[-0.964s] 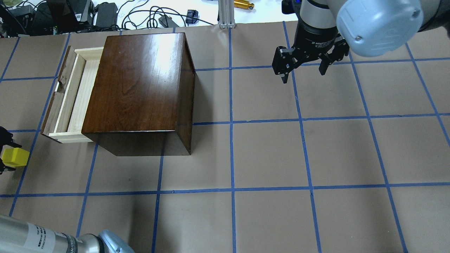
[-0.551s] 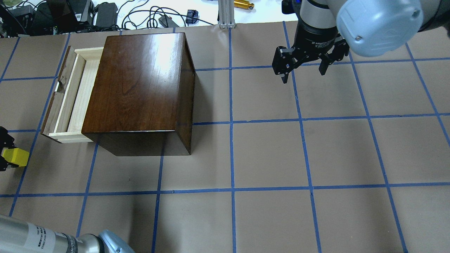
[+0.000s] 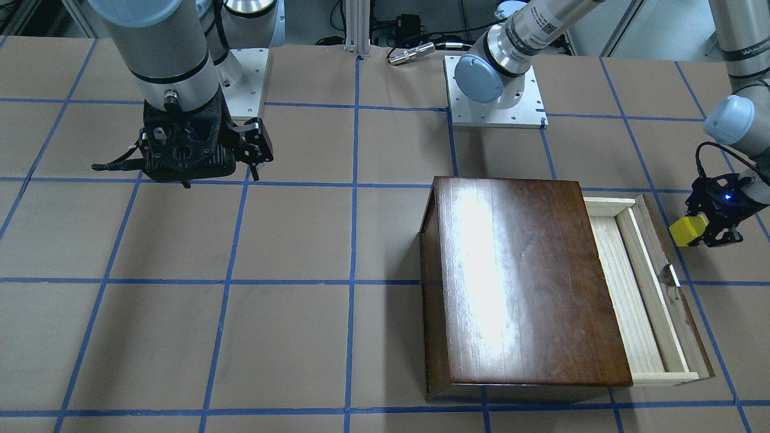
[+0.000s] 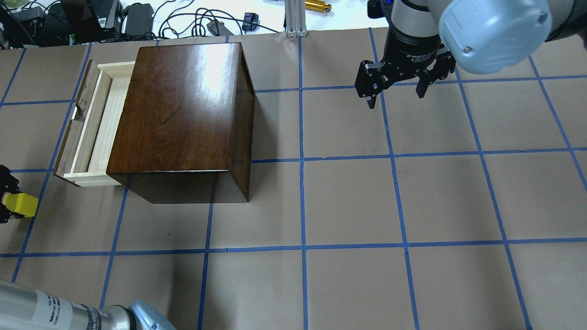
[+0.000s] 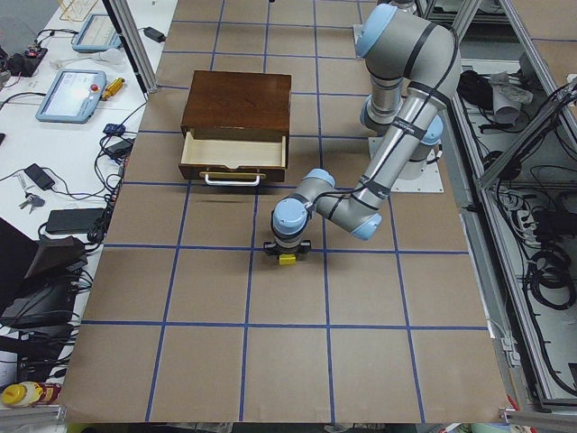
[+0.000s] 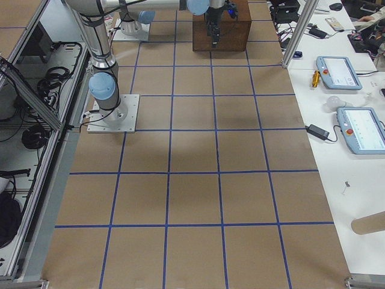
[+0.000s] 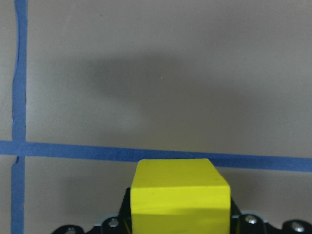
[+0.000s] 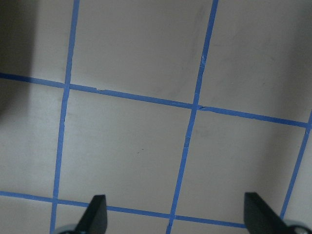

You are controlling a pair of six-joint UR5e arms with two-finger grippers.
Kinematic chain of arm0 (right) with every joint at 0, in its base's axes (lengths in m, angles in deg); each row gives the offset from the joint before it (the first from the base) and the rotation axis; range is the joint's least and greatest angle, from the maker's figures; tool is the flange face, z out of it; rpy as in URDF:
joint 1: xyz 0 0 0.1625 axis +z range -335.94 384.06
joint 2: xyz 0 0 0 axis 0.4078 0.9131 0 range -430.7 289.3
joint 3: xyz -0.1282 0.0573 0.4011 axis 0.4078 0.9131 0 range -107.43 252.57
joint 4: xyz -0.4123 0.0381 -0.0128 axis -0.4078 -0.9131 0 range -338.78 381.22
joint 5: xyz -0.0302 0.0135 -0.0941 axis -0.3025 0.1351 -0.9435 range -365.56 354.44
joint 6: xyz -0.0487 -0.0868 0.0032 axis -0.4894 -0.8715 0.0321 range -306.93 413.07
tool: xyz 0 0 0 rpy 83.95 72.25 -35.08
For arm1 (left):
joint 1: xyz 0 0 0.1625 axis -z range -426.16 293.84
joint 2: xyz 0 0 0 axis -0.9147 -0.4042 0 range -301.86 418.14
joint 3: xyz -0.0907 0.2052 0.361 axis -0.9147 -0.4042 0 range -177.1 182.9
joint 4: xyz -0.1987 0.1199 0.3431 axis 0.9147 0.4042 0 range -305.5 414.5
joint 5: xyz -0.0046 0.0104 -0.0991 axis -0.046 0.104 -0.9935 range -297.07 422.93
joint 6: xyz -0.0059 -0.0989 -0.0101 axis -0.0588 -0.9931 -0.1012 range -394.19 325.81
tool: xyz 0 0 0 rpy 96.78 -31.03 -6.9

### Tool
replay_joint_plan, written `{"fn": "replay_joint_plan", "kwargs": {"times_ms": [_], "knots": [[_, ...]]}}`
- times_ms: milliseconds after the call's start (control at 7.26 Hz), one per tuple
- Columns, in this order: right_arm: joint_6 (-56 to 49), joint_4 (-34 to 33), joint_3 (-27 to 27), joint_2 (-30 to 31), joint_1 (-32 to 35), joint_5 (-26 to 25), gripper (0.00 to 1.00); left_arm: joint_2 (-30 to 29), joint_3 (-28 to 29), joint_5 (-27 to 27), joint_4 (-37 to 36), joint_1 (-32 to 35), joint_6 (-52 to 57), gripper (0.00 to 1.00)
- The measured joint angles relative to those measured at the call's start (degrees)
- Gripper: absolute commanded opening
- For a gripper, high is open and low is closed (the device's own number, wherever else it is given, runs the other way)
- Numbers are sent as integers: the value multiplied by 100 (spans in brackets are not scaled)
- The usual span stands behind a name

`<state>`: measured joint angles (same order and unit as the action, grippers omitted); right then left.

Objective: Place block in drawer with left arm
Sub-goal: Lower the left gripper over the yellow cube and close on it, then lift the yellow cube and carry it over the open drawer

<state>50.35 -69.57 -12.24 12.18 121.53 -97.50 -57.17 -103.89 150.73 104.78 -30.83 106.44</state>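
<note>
The small yellow block [image 3: 687,230] is held between the fingers of my left gripper [image 3: 698,233], which is shut on it. It rests on the brown table paper, apart from the drawer's front panel. The block also shows at the left edge of the overhead view [image 4: 20,204], in the left wrist view [image 7: 180,200] and in the exterior left view [image 5: 287,259]. The drawer [image 4: 103,123] is pulled open from the dark-brown cabinet [image 4: 179,110], and its pale wood tray [image 3: 625,294] is bare. My right gripper [image 4: 395,91] is open and empty, far off over the table.
The cabinet [image 3: 523,276] stands tall between the two arms. The drawer's metal pull [image 5: 233,179] faces my left arm. Cables, tablets and tools lie on the white bench [image 4: 192,18] beyond the table's far edge.
My left gripper with the block has shifted slightly at the left edge of the overhead view. The right arm, the cabinet and the drawer have not moved.
</note>
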Motion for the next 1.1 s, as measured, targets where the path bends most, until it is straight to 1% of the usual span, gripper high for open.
{"fn": "replay_joint_plan", "kwargs": {"times_ms": [551, 827, 1102], "knots": [[5, 0, 0, 0, 0, 0, 100, 50, 5, 13, 2, 12, 0, 9], [6, 0, 0, 0, 0, 0, 100, 314, 28, 67, 82, 114, 0, 8], [7, 0, 0, 0, 0, 0, 100, 709, 108, 82, 321, 255, -6, 7]]}}
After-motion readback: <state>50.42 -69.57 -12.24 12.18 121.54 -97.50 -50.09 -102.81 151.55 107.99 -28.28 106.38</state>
